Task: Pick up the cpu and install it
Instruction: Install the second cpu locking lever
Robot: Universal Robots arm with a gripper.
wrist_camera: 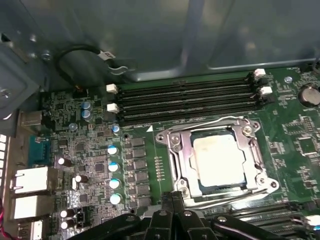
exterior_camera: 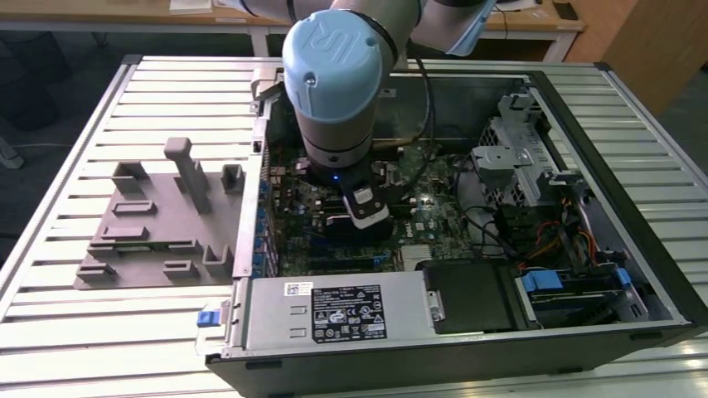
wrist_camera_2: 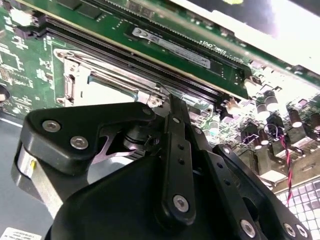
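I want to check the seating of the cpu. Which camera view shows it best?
The first wrist view: the cpu lies face-up inside the metal socket frame, its whole top visible. In the second wrist view the pincer covers that area, leaving a part of the frame. In the exterior view the arm stands in front of the socket.

In the exterior view we look down from above on the open case (exterior_camera: 619, 249). In both wrist views we sit close over its motherboard (wrist_camera: 90, 150), sharing the socket (wrist_camera: 220, 160).

cpu (wrist_camera: 219, 161) in socket (wrist_camera: 176, 165), beside memory slots (wrist_camera: 185, 100)
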